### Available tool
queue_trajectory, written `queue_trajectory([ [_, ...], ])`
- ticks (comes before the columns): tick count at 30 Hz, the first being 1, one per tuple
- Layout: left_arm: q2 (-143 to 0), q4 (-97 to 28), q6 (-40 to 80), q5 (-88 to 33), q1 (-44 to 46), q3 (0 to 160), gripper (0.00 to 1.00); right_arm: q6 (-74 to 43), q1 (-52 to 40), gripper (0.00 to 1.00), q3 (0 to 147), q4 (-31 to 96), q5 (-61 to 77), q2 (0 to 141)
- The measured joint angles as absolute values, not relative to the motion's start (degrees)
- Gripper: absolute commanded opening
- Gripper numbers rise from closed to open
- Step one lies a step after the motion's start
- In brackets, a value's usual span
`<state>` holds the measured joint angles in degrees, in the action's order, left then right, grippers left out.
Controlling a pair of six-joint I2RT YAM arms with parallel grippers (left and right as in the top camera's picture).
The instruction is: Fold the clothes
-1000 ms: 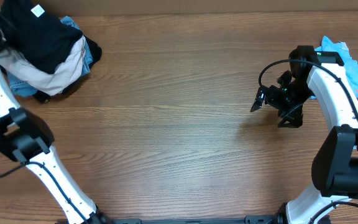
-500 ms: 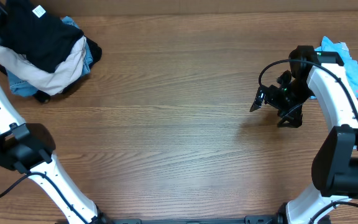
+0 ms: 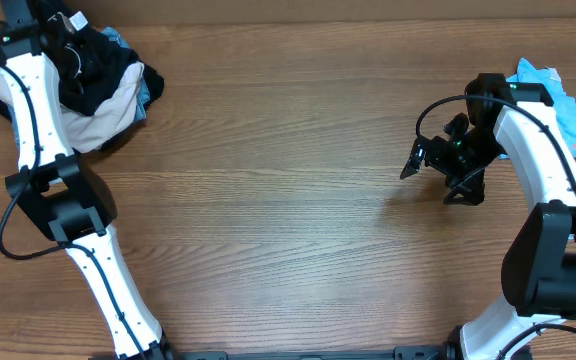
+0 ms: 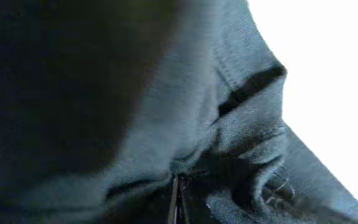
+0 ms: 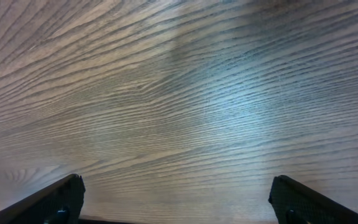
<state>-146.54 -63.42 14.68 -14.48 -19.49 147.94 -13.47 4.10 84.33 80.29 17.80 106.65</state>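
My left jaws are pinched shut on the black T-shirt. The shirt lies on top of the pile in the far left corner of the table, over the cream trousers. My right jaws are wide apart above bare wood, holding nothing.

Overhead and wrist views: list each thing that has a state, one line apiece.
black shirt, bunched on the pile, not folded, pinched by the left gripper
left gripper, shut on the black shirt
right gripper, open, holding nothing, over bare table
cream trousers, crumpled under the black shirt
blue tee, crumpled at the right edge
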Motion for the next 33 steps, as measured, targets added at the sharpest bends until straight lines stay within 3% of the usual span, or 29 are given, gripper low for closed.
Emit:
queue_trajectory([
  [2,-142.8,-62.6,16.4,-14.5,-19.5,147.9,0.54,-13.5,4.1,1.00,84.3,80.1,17.8,106.7],
  [3,-139.3,-62.3,16.8,-14.5,-19.5,147.9,0.88,-13.5,4.1,1.00,84.3,80.1,17.8,106.7],
  [4,-135.6,-62.2,17.2,-14.5,-19.6,147.9,1.00,-13.5,4.1,1.00,84.3,80.1,17.8,106.7],
  [11,-107.5,-74.0,17.3,-22.6,-23.4,149.8,0.99,-13.5,4.1,1.00,84.4,80.1,18.2,101.1],
  [19,-80.2,-82.5,10.3,-39.1,-23.4,149.7,1.00,-16.7,4.1,1.00,85.2,85.0,16.6,61.0],
  [23,-70.7,-85.0,7.8,-48.9,-23.3,150.6,0.97,-17.8,4.1,1.00,85.4,88.5,15.2,49.9],
  [27,-67.4,-90.1,0.2,-59.0,-22.0,150.2,1.00,-18.0,4.1,1.00,85.4,93.3,14.6,39.8],
  [33,-55.9,-96.5,-4.8,-51.8,-17.1,150.1,1.00,-18.0,4.1,1.00,85.4,93.8,12.8,32.7],
])
